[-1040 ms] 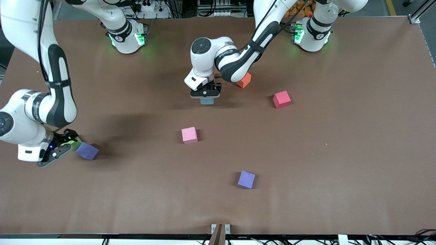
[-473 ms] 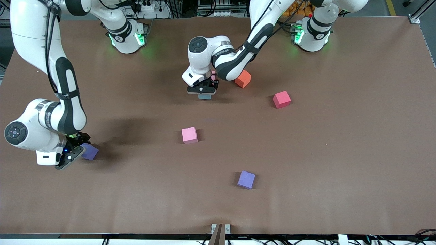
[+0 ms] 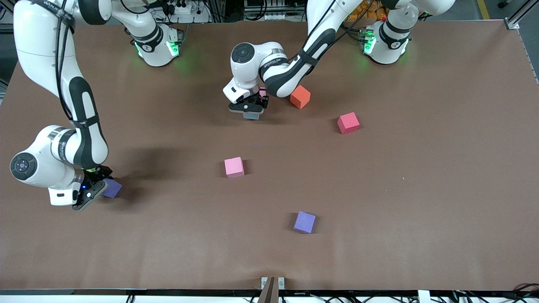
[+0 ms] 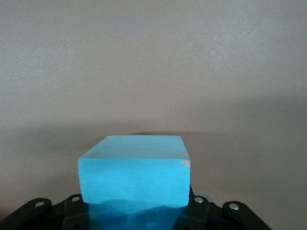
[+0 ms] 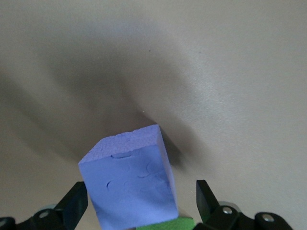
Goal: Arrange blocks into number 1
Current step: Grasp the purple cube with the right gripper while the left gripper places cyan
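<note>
Eight foam cubes are visible to you on the brown table (image 3: 421,210), and two of them sit at the grippers. Your left gripper (image 3: 248,110) is up over the table's middle, toward the edge where the bases stand, pinching the sky blue block (image 3: 252,115); the left wrist view shows that block (image 4: 134,173) squeezed between the jaws with the bare tabletop under it. An orange block (image 3: 300,97) lies beside the left forearm, and the crimson block (image 3: 348,123) rests a little nearer the front camera, toward the left arm's end.

Your right gripper (image 3: 93,188) is low near the right arm's end of the table, with its fingers (image 5: 207,199) spread on either side of a purple block (image 3: 112,188). The right wrist view shows this purple block (image 5: 130,182) between the open fingers, apart from both, and a sliver of green block (image 5: 165,224) just beside it at the gripper's base.

You will find the light pink block (image 3: 234,167) near the table's centre. A second purple block (image 3: 304,221) lies closer to the front edge. Lettering runs along the left arm's wrist, too small to read.
</note>
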Available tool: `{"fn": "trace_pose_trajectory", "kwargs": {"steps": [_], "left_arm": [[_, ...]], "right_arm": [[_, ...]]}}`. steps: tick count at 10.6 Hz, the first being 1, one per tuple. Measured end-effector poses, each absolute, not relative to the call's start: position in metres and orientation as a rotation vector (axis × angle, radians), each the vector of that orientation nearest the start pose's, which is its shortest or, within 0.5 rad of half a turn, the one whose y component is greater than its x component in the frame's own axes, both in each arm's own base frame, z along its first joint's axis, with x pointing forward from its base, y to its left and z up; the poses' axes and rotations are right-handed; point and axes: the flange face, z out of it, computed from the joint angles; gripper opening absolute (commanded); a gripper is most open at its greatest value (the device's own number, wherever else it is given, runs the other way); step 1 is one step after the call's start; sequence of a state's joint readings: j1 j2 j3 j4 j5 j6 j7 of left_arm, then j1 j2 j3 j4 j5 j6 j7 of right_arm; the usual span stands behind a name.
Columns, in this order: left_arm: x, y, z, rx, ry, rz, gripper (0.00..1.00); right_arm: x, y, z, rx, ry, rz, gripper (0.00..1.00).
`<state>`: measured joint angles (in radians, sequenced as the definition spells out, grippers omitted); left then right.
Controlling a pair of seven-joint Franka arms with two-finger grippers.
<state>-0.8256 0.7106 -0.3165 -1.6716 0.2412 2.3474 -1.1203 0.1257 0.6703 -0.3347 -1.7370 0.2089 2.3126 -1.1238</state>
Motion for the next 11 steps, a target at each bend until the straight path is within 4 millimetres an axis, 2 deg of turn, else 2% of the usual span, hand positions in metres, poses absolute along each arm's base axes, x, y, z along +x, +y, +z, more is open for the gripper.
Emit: {"fn": "trace_pose_trajectory", "kwargs": {"steps": [1,2,3,6,8,9,11], "left_arm": [[0.304,-0.608,0.204,-3.154,0.195,0.048,0.00],[0.301,-0.607,0.202,-3.149,0.201,0.056,0.00],[0.298,-0.606,0.200,-3.143,0.206,0.064,0.00],[0.288,-0.603,0.192,-3.127,0.222,0.088,0.00],[0.284,-0.602,0.189,-3.120,0.229,0.098,0.00],[0.281,-0.602,0.188,-3.118,0.237,0.105,0.99],[0.278,-0.602,0.187,-3.109,0.243,0.114,1.00]], "right_arm": [[0.652,-0.115,0.202,-2.884,-1.275,0.109,0.55],[0.652,-0.113,0.199,-2.881,-1.280,0.103,0.15],[0.654,-0.109,0.199,-2.877,-1.288,0.095,0.00],[0.662,-0.099,0.207,-2.866,-1.229,0.021,0.00],[0.671,-0.092,0.226,-2.839,-1.202,-0.003,0.00],[0.675,-0.089,0.240,-2.824,-1.198,-0.010,0.00],[0.680,-0.083,0.270,-2.815,-1.132,0.001,0.00]]}}
